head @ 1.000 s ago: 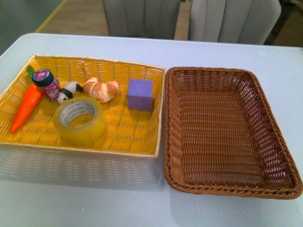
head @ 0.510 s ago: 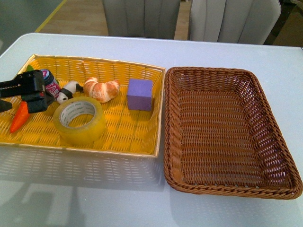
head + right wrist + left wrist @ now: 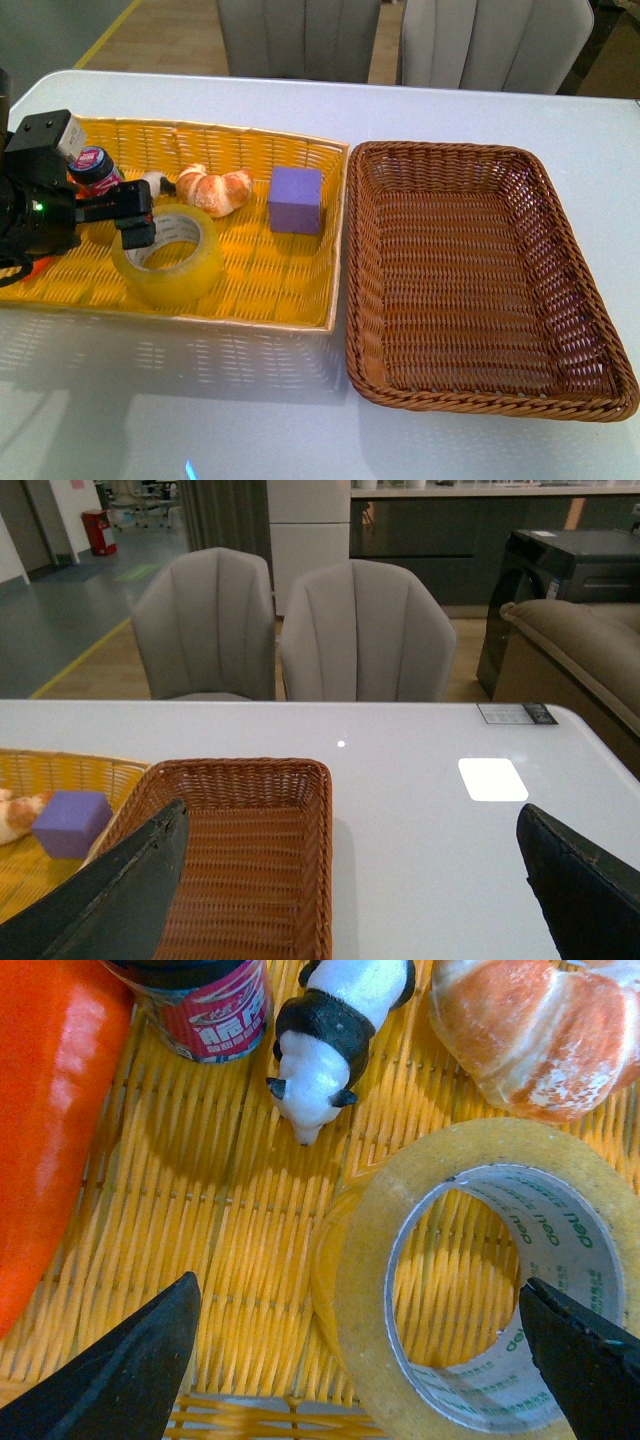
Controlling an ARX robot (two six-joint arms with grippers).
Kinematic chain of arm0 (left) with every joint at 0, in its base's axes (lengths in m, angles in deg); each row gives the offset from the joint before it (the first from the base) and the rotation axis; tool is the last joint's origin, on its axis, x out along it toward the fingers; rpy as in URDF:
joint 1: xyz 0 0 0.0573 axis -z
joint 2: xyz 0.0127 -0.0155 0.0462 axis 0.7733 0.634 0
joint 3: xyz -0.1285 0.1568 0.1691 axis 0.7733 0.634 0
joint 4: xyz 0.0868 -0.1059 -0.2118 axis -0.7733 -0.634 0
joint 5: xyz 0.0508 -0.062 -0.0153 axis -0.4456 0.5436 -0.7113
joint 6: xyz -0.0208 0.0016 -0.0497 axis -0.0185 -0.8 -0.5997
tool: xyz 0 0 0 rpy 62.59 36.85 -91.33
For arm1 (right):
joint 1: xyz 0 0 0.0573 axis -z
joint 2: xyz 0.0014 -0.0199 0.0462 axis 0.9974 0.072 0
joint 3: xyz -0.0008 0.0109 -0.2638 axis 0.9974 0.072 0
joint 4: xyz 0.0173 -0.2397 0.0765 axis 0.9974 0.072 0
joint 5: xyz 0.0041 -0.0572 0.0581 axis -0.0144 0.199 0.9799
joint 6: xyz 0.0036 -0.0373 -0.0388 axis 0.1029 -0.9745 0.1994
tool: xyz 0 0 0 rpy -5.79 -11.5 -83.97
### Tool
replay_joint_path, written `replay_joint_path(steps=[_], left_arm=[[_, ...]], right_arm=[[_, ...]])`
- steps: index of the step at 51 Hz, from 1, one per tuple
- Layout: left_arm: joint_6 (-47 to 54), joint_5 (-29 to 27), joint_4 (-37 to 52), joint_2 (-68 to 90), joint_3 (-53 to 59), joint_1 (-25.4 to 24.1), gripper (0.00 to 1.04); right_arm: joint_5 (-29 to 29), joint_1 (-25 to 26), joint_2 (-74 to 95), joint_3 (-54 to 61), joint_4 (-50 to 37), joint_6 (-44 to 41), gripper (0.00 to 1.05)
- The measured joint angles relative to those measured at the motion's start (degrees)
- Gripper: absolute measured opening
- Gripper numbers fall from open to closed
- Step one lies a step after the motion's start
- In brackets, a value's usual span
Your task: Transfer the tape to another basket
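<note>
Front overlooks table (image 3: 450, 110); left wrist close above tape (image 3: 355, 1290).

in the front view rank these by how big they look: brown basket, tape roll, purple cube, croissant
1. brown basket, by far the largest
2. tape roll
3. purple cube and croissant look about alike: the croissant is wider and the cube taller, so I can't rank them.

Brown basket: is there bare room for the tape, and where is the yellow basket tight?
The brown basket holds nothing; its whole floor is free. In the yellow basket, bare weave lies between the tape and the purple cube and along the near rim. Crowded: the left end, with jar, panda, croissant, carrot and the left gripper.
</note>
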Motion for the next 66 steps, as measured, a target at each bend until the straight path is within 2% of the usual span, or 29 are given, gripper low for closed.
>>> replay_joint_path(steps=[17,30,36,40,56,61,66], left_arm=[[-0.1,-0.4,-1.0,7.2,-5.9,0.2,0.94],[-0.3,-1.2,-2.2,8.7,-7.3,0.8,0.56],[-1.1,-1.2,-2.9,8.7,-7.3,0.9,0.31],[-1.2,-1.8,-2.9,8.3,-7.0,1.0,0.2],[-0.7,-1.7,0.6,-5.7,3.6,1.1,0.17],[-1.0,-1.4,-0.9,-12.3,4.1,3.1,0.16],[-1.9,-1.2,-3.9,-15.6,1.9,7.3,0.16]], right_arm=[[0.0,0.0,0.0,0.0,0.0,0.0,0.96],[0.0,0.0,0.0,0.0,0.0,0.0,0.96],[0.0,0.0,0.0,0.0,0.0,0.0,0.96],[0.0,0.0,0.0,0.0,0.0,0.0,0.96],[0.0,0.0,0.0,0.0,0.0,0.0,0.96],[0.0,0.0,0.0,0.0,0.0,0.0,0.96],[0.0,0.0,0.0,0.0,0.0,0.0,0.96]])
